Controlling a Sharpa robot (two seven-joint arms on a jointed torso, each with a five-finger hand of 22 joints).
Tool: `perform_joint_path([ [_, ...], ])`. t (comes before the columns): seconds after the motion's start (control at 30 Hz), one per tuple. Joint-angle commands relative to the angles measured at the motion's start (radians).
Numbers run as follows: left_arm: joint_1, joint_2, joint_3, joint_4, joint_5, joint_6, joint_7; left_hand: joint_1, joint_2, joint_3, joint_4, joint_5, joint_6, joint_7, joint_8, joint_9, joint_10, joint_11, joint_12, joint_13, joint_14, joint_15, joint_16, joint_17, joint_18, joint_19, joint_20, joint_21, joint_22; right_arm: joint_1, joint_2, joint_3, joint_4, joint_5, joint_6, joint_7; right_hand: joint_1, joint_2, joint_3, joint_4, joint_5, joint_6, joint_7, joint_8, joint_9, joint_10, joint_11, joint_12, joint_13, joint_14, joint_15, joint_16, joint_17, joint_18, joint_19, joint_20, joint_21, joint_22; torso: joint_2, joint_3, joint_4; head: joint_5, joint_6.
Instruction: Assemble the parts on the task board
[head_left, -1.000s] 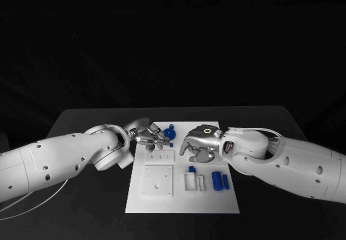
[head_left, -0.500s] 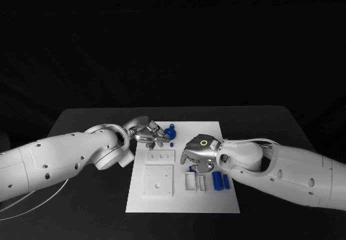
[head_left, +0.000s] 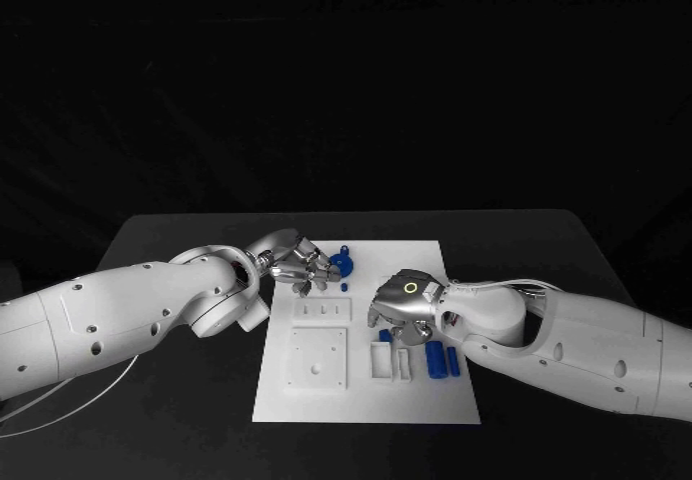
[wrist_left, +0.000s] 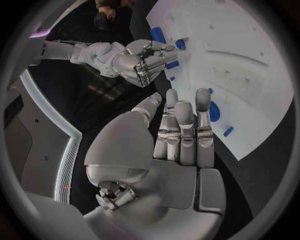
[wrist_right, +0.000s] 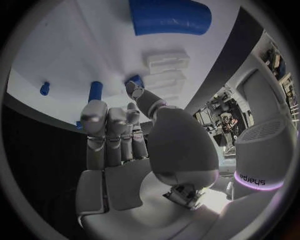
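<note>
The white task board (head_left: 361, 395) lies in the middle of the table. My left hand (head_left: 299, 268) hovers at its far left corner, fingers bent and side by side, holding nothing. A round blue part (head_left: 340, 263) sits just beyond its fingertips (wrist_left: 201, 100), with a small blue peg (wrist_left: 228, 131) nearby. My right hand (head_left: 404, 305) is over the board's middle with its fingers curled downward (wrist_right: 94, 115). Its thumb tip reaches a small blue part (wrist_right: 134, 79) by a white block (head_left: 387, 362). Two blue cylinders (head_left: 434, 358) lie beside that block.
A white square plate (head_left: 317, 360) and a slotted strip (head_left: 322, 314) sit on the board's left half. Both arms angle in over the table's side edges. Bare black table (head_left: 173, 400) surrounds the board.
My right hand has moved toward me along the board, from beside the round blue part to just above the white block. My left hand has barely shifted.
</note>
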Motion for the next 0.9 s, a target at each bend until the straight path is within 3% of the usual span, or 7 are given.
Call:
perform_joint_path([
  [0.03,0.000,0.000,0.001,0.001,0.013,-0.004,0.014,0.010,0.000,-0.008,0.001,-0.005,0.008,0.000,0.005,0.000,-0.009,-0.002,0.003,-0.001,-0.001,0.004,-0.004,0.000,0.013,0.007,0.002,-0.006,0.007,-0.001,-0.002,-0.001,-0.001,-0.052,0.018,-0.019,-0.001,-0.009,0.009,0.000,-0.006,0.006,-0.002,-0.002,-0.001,0.000,-0.009,-0.003,-0.002,0.005,0.000,-0.004,0.002,-0.016,0.002,-0.006,0.004,0.096,0.000,0.0009,-0.0008,-0.002,0.000],
  [0.37,0.000,0.001,0.000,0.000,0.014,0.000,0.013,0.010,0.001,-0.010,0.002,-0.006,0.008,0.000,0.005,0.000,-0.010,-0.001,0.004,-0.001,-0.001,0.004,-0.004,0.000,0.012,0.009,0.002,-0.009,0.009,-0.006,0.002,-0.001,-0.006,-0.057,0.028,-0.011,-0.004,-0.008,0.017,0.001,-0.015,0.011,-0.003,-0.002,-0.001,-0.001,-0.009,-0.003,-0.006,0.005,0.001,-0.002,0.004,-0.017,0.001,-0.006,0.008,0.097,0.000,0.0009,-0.0006,-0.001,-0.001],
  [0.63,0.000,0.003,0.000,0.000,0.014,0.002,0.012,0.011,0.002,-0.012,0.003,-0.009,0.008,0.000,0.005,0.001,-0.011,-0.001,0.005,-0.001,-0.001,0.005,-0.004,0.001,0.012,0.011,0.002,-0.013,0.011,-0.022,0.017,-0.001,-0.019,-0.050,0.025,-0.002,-0.004,-0.007,0.007,0.001,-0.025,0.009,-0.004,-0.002,-0.001,-0.004,-0.009,-0.002,-0.008,0.004,0.000,-0.003,0.004,-0.018,0.000,-0.007,0.006,0.096,0.001,0.0013,0.0017,0.000,-0.004],
  [0.73,0.000,0.003,0.000,-0.001,0.014,0.004,0.012,0.011,0.002,-0.012,0.003,-0.009,0.008,0.000,0.005,0.001,-0.011,-0.001,0.005,-0.001,-0.001,0.005,-0.004,0.001,0.012,0.011,0.002,-0.013,0.011,-0.030,0.024,-0.001,-0.028,-0.047,0.024,0.002,-0.004,-0.006,-0.001,0.001,-0.026,0.006,-0.004,-0.002,-0.001,-0.003,-0.009,0.000,-0.007,0.004,0.000,-0.003,0.004,-0.018,0.000,-0.007,0.004,0.096,0.000,-0.0003,0.0009,0.001,-0.006],
  [0.9,0.000,0.003,0.000,-0.001,0.015,0.008,0.010,0.010,0.003,-0.014,0.004,-0.010,0.006,0.000,0.005,0.001,-0.013,-0.001,0.005,-0.001,0.000,0.005,-0.004,0.001,0.012,0.013,0.002,-0.016,0.012,-0.038,0.030,-0.002,-0.039,-0.043,0.025,0.008,-0.003,-0.003,-0.011,0.001,-0.027,0.006,-0.004,-0.001,-0.001,-0.004,-0.010,0.000,-0.007,0.004,0.000,-0.003,0.005,-0.019,0.000,-0.008,0.002,0.095,0.000,0.0000,-0.0001,0.003,-0.007],
])
